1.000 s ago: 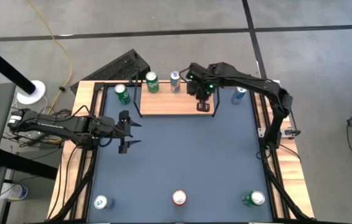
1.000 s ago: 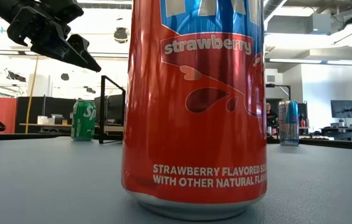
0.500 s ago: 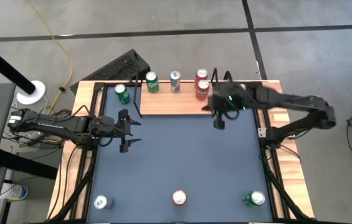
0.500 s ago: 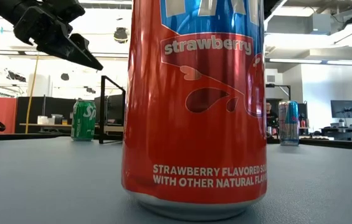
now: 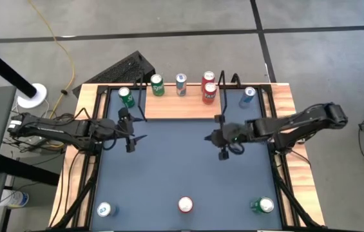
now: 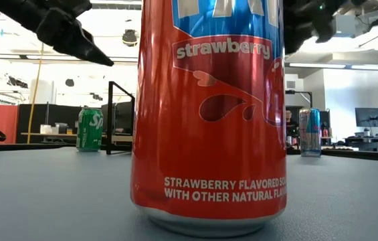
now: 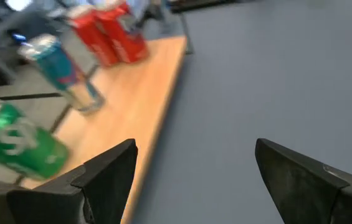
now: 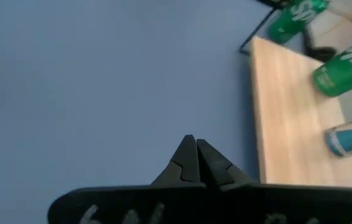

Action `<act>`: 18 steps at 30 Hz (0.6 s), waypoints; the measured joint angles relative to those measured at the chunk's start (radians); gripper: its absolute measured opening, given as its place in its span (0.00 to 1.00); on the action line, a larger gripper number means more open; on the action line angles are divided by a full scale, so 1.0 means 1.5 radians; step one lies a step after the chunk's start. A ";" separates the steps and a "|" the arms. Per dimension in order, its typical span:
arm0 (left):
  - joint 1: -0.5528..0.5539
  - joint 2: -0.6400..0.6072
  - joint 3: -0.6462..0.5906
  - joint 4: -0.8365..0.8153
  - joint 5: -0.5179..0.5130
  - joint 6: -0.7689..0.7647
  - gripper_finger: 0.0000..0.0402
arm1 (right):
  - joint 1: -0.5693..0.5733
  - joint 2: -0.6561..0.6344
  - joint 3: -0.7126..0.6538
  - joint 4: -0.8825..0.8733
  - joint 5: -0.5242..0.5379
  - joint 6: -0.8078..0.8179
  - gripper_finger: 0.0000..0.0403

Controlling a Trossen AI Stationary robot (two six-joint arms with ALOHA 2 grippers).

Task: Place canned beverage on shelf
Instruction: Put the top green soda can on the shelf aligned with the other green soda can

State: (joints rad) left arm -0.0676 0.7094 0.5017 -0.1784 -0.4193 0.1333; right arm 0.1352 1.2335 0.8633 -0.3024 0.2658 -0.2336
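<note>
At the near edge of the surface [image 5: 182, 167] I see three cans standing: a blue can [image 5: 105, 209], a strawberry can [image 5: 185, 205] that fills the low view, and a green can [image 5: 263, 205]. Over the left part of the surface, my left end effector [image 5: 129, 131] hovers with fingers [image 7: 107, 177] spread wide and holding nothing. My right end effector [image 5: 223, 138] hangs over the bare surface just short of the shelf [image 5: 182, 106], its fingers [image 8: 194, 163] pressed together, empty. On the shelf stand a green Sprite can [image 5: 157, 84], a blue-silver can [image 5: 181, 84] and two red cans [image 5: 209, 90] touching each other. A second green can [image 5: 126, 97] stands beside the shelf's left frame, another blue can [image 5: 248, 96] beyond its right frame.
</note>
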 joint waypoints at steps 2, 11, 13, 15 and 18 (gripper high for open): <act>0.000 -0.008 0.005 -0.021 -0.043 -0.001 0.79 | 0.019 0.015 -0.022 0.034 0.024 0.003 0.00; 0.033 -0.026 0.017 -0.027 -0.243 -0.070 0.79 | 0.077 0.098 -0.057 0.086 0.038 0.048 0.00; 0.063 -0.022 0.034 -0.054 -0.246 -0.096 0.79 | 0.086 0.115 -0.057 0.095 0.039 0.066 0.00; 0.096 -0.013 0.053 -0.067 -0.247 -0.105 0.79 | 0.095 0.130 -0.057 0.105 0.039 0.068 0.00; 0.145 -0.004 0.087 -0.095 -0.220 -0.100 0.79 | 0.104 0.148 -0.057 0.120 0.039 0.058 0.00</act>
State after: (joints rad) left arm 0.1497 0.7038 0.6319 -0.3210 -0.7492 -0.0166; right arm 0.2910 1.4557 0.7784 -0.1223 0.3248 -0.1468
